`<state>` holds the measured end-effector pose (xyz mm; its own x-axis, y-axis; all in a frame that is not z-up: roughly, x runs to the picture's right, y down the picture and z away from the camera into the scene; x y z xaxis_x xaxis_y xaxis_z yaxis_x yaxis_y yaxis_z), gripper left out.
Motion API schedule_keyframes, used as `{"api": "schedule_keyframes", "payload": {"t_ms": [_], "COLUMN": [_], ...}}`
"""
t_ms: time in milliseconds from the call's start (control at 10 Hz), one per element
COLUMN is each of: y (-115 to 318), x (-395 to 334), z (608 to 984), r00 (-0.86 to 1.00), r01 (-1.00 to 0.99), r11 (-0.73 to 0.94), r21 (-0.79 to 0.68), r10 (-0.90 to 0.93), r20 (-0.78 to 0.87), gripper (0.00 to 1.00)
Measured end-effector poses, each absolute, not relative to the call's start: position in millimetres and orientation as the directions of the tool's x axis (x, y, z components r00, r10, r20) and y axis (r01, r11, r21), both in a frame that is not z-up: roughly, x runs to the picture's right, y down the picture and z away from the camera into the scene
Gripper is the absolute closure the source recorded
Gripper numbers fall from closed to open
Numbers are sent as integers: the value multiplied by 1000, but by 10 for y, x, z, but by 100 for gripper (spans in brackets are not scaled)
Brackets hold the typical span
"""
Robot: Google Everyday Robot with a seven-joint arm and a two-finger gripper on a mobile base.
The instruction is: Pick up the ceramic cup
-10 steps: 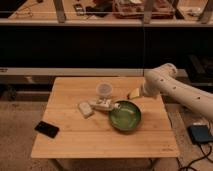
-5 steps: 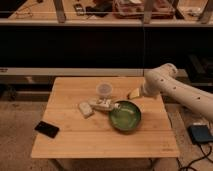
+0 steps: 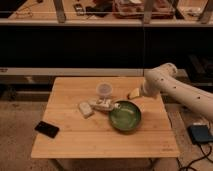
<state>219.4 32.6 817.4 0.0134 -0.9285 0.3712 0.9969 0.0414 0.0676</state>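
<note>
The ceramic cup (image 3: pixel 103 89) is a small pale greyish-white round cup standing upright on the far middle of the wooden table (image 3: pixel 75 142). My white arm reaches in from the right. The gripper (image 3: pixel 136 93) is at the arm's end, low over the table, to the right of the cup and apart from it. A pale yellowish shape shows at the gripper's tip; I cannot tell whether it belongs to the gripper or is a separate thing.
A wide green bowl (image 3: pixel 125 116) sits in front of the gripper, right of centre. Two small whitish packets (image 3: pixel 86 109) (image 3: pixel 102 104) lie just in front of the cup. A black phone (image 3: pixel 47 129) lies at the front left. Dark shelving stands behind the table.
</note>
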Motion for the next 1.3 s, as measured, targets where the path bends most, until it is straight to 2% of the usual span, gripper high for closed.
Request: {"api": "schedule_keyframes", "payload": {"t_ms": [400, 600, 1300], "y": [-537, -739, -87], "x": [1541, 1190, 787], "z": [8109, 8251, 8786], "r00": [93, 127, 148], "r01": [976, 967, 959], "r11": [159, 203, 255], "r21": [152, 158, 125], "r10": [-925, -911, -826], "r20": [368, 393, 545], "gripper": [20, 20, 21]}}
